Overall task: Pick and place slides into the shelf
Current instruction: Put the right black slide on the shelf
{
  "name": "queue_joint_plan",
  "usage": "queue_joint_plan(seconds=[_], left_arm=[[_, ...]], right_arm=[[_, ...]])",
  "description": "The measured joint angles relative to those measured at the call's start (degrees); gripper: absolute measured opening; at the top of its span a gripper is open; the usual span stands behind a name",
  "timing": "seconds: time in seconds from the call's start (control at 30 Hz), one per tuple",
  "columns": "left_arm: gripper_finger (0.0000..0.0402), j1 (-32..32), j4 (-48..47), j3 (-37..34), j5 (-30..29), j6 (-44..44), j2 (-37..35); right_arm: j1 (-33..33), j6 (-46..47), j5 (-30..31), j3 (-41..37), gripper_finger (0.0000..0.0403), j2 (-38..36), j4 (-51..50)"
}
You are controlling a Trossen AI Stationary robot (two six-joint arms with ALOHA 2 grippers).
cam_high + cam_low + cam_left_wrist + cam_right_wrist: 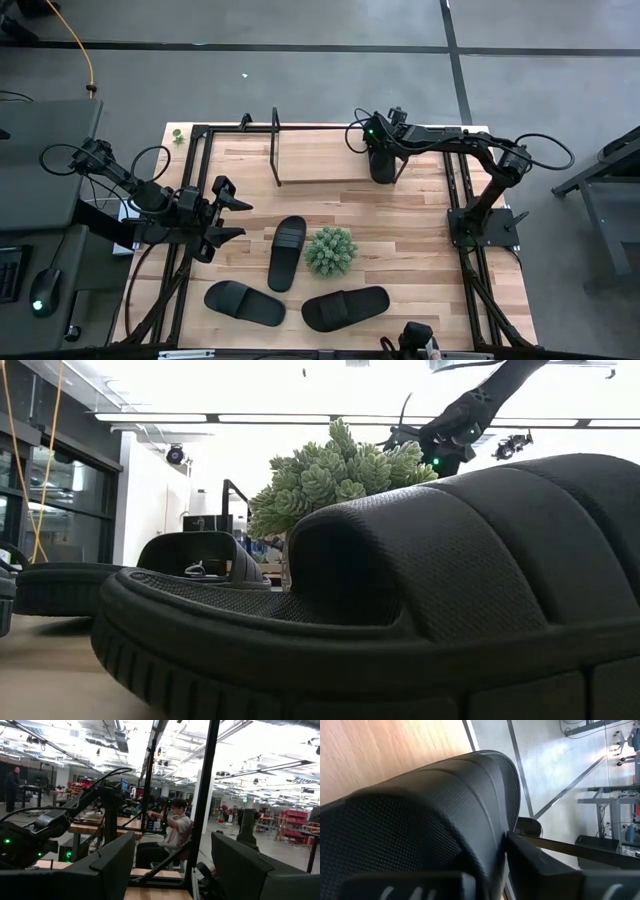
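Ribbed black slide [420,825] — right jaws [383,165] over shelf [310,160].

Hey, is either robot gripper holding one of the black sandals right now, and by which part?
The right gripper has a black ribbed-strap sandal between its fingers over the shelf; which part isn't clear. The left gripper is open, empty.

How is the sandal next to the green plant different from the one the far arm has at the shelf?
The slide beside the plant lies flat on the tabletop, nothing touching it. The slide at the shelf is at the right gripper, over the shelf board. Both are black with a ribbed strap.
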Motion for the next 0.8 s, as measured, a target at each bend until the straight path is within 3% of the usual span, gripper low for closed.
queue_joint_plan(seconds=[0.47, 0.8], left_arm=[[0.0246, -0.01, 0.02, 0.0, 0.0, 0.0, 0.0], [0.0246, 0.0, 0.07, 0.0, 0.0, 0.47, 0.0]], right_arm=[[0.04, -0.14, -0.04, 0.0, 0.0116, 0.0, -2.67], [0.04, -0.58, 0.07, 0.0, 0.0131, -0.04, -3.71]])
